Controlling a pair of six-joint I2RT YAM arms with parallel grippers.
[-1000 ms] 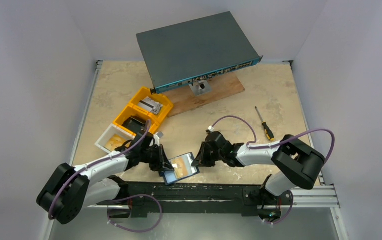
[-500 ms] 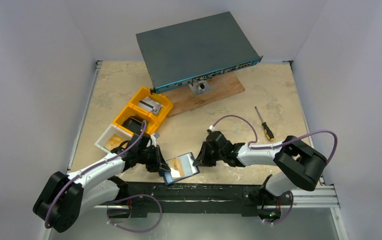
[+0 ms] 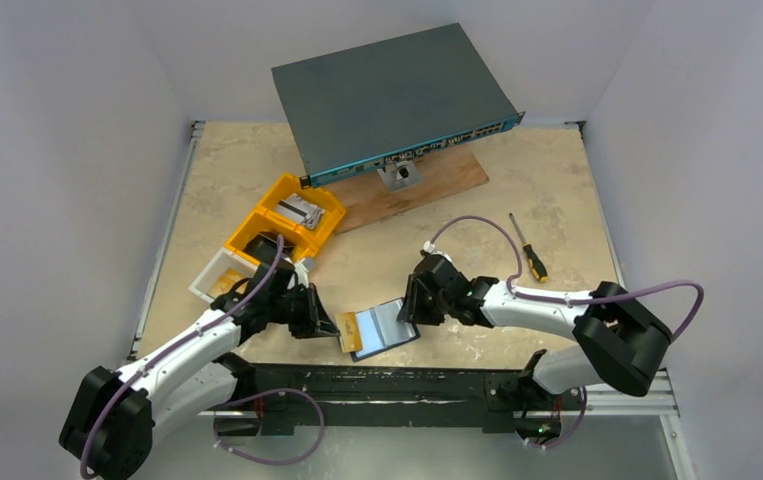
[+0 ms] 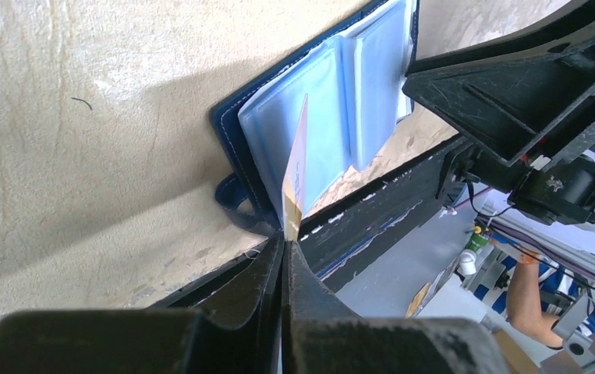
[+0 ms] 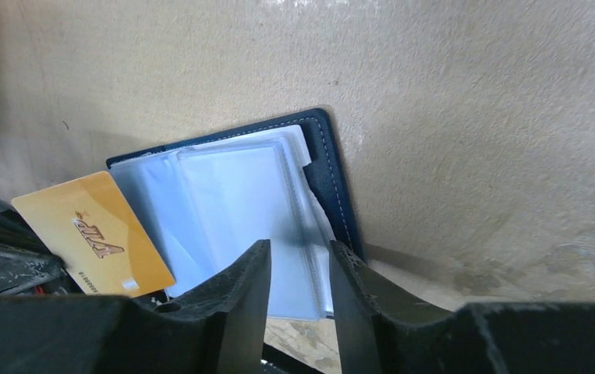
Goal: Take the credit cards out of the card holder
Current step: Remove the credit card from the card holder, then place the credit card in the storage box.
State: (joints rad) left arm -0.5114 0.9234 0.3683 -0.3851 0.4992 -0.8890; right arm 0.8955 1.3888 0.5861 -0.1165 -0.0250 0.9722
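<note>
The card holder (image 3: 394,323) lies open near the table's front edge, a navy cover (image 5: 327,175) with pale clear sleeves (image 5: 231,210) (image 4: 333,117). My left gripper (image 3: 336,327) (image 4: 286,240) is shut on the corner of an orange-yellow credit card (image 3: 351,332) (image 5: 91,234). That card is tilted at the holder's left side. My right gripper (image 3: 410,309) (image 5: 300,253) is open at the holder's right side. A sleeve edge lies in the gap between its fingers. Another orange-yellow card lies in the white bin.
Yellow bins (image 3: 287,222) and a white bin (image 3: 219,278) stand behind my left arm. A grey network switch (image 3: 392,95) leans on a wooden board (image 3: 427,185) at the back. A screwdriver (image 3: 529,248) lies right. The black front rail (image 3: 407,380) runs just below the holder.
My right gripper has opened and let go of the holder. My left gripper drew the orange-yellow card upward, off the sleeves. The holder now lies a little further right.
</note>
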